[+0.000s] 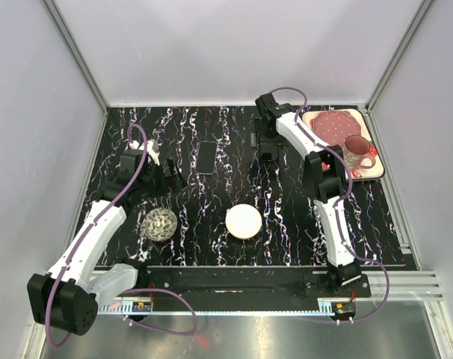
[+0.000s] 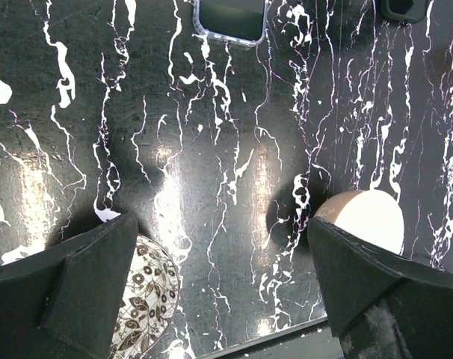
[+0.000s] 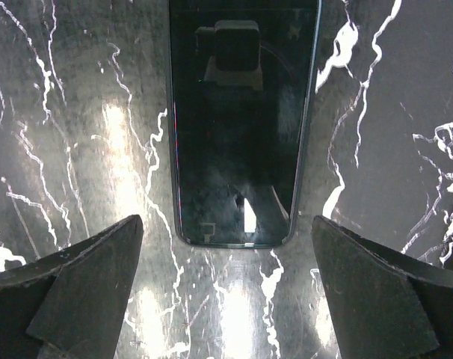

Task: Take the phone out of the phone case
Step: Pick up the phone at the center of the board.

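My left end effector (image 2: 220,221) and right end effector (image 3: 226,224) both gaped wide and empty, while the cased phone (image 1: 206,157) lay on the bench (image 1: 286,224), long axis near-to-far, right of the nearer left one.

Clear phone case (image 2: 230,19) cropped by the upper frame edge, dark object (image 2: 402,7) right of it cropped and unidentifiable, patterned round object (image 2: 148,299) and white round object (image 2: 368,217) nearer than the case, part-hidden behind left gripper fingers (image 2: 84,292).
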Motion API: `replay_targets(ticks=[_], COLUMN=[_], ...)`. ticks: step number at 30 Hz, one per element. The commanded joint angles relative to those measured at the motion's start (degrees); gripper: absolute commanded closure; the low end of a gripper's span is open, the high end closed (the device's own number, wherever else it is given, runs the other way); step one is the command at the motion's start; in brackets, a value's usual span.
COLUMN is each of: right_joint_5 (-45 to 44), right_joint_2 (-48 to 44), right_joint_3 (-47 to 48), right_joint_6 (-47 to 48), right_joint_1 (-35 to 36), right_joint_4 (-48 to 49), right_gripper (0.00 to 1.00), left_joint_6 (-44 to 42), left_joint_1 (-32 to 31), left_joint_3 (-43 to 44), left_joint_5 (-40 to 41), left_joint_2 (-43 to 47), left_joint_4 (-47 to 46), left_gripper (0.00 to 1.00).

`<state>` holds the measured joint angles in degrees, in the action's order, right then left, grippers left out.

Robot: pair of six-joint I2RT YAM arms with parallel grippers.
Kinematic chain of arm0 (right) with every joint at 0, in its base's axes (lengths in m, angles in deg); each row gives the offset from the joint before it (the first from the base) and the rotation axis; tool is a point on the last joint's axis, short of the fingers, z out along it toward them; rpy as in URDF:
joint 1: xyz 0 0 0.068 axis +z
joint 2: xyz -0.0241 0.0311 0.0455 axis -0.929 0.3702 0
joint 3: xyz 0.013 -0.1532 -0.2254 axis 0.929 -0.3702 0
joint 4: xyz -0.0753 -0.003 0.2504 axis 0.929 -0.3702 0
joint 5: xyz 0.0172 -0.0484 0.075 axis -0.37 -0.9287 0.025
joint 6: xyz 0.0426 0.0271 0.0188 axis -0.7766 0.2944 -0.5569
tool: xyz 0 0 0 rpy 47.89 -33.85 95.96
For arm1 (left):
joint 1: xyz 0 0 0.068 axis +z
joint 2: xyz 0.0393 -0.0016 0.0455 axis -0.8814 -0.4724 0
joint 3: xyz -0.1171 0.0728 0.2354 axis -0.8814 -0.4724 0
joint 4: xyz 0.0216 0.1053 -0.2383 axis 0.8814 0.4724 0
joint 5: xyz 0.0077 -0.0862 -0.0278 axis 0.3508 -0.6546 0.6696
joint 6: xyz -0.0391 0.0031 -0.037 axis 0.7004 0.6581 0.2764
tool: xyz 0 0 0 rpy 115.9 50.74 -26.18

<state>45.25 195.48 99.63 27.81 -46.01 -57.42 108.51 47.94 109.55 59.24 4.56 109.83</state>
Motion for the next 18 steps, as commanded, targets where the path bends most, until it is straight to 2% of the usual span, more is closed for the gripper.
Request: replay_targets(ticks=[1, 6, 14, 18], right_joint_5=[-2.02, -2.64, -4.75, -0.91], right_joint_2=[5.51, 8.95, 8.78, 8.6], right_joint_3=[7.68, 14.64, 12.72, 10.25], right_joint_6=[1.79, 0.21, -1.81, -1.9], right_joint_1=[0.33, 0.24, -0.02, -0.38], right_joint_4=[-4.78, -8.92, -8.22, -6.11], right_gripper=[0.0, 0.0, 0.0, 0.0], left_joint_6=[-0.77, 0.98, 1.87, 2.74], left_joint_1=[0.25, 0.16, 0.24, 0.16], left_joint_3=[3.13, 2.96, 2.25, 1.9], left_joint_5=[-3.05, -0.5, -1.9, -0.06], left_joint_2=[1.77, 1.94, 1.59, 2.47], left_joint_4=[0.76, 1.56, 1.21, 1.21], left_gripper=[0.01, 0.01, 0.01, 0.01])
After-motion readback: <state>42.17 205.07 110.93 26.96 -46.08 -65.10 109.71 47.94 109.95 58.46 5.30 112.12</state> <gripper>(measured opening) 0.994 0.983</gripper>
